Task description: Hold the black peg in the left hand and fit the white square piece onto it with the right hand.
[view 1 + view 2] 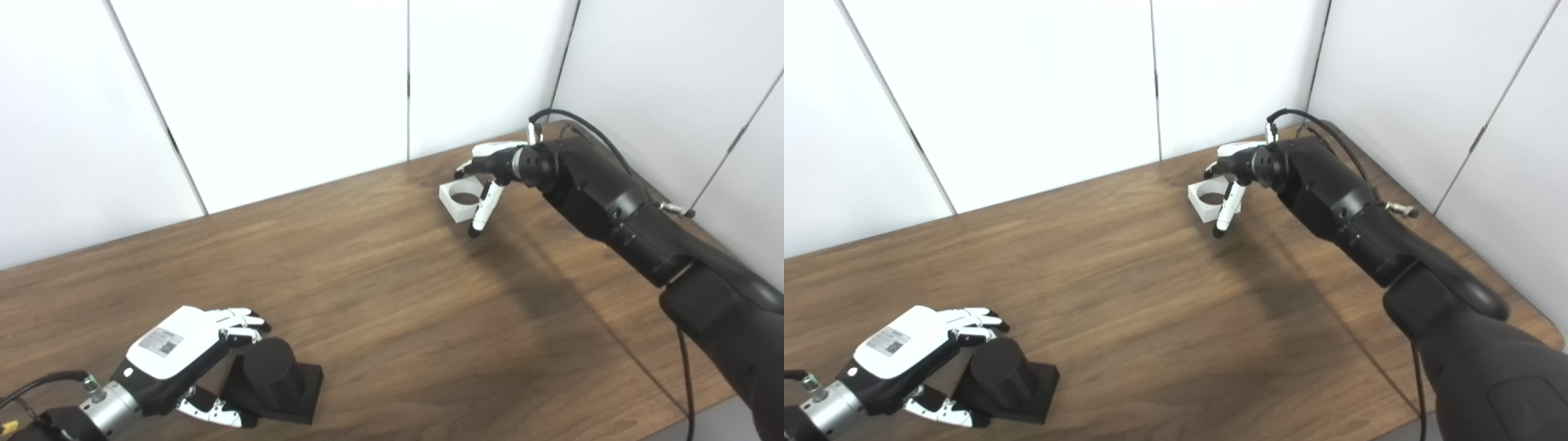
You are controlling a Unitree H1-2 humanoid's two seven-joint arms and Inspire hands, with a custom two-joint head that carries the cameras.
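Fingers of the left hand (177,358) spread open around the black peg (269,367), right hand (490,165) fingers loosely open over the white square piece (460,202)

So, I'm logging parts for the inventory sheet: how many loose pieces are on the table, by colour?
Black: 1, the black round peg on its square base
White: 1, the white square piece with a round hole
Total: 2

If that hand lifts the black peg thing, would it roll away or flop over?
Probably neither. The black peg is a short round post on a flat square base, so it should sit steady, not roll. It looks rigid and solid, unlikely to bend. Its smooth round side might slip between the left hand's fingers, which sit around it.
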